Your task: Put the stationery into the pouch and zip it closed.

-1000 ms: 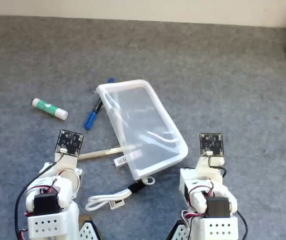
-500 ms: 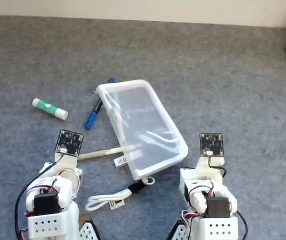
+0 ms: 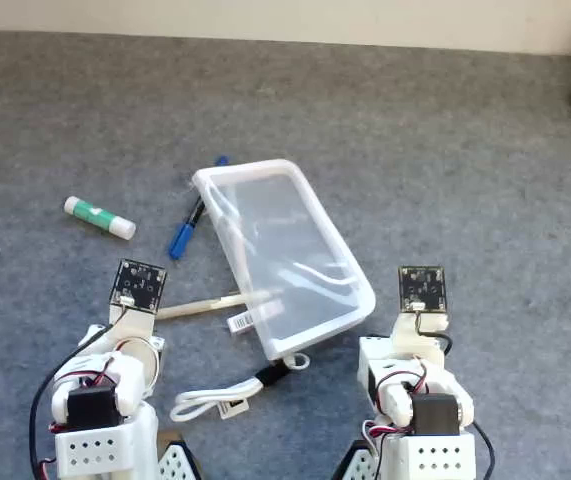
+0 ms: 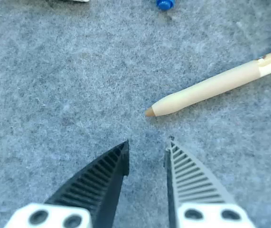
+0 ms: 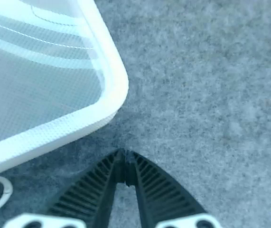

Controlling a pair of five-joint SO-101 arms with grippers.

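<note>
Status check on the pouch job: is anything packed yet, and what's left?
Nothing looks packed yet. The glue stick, blue pen and beige pen all lie on the carpet outside the pouch. In hand: nothing gripped; the left gripper is open just short of the beige pen's tip, and the right gripper is shut near the pouch's corner. Left: get all three items in, then zip it closed.

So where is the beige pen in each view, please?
High view: the beige pen lies between the left arm and the pouch, one end at the pouch's edge.
Left wrist view: slanted, just ahead of the open left gripper, tip toward it.
Right wrist view: not in sight; the pouch's corner is there, by the shut right gripper.
Shared landmark: the blue pen, in the high and left wrist views.
</note>
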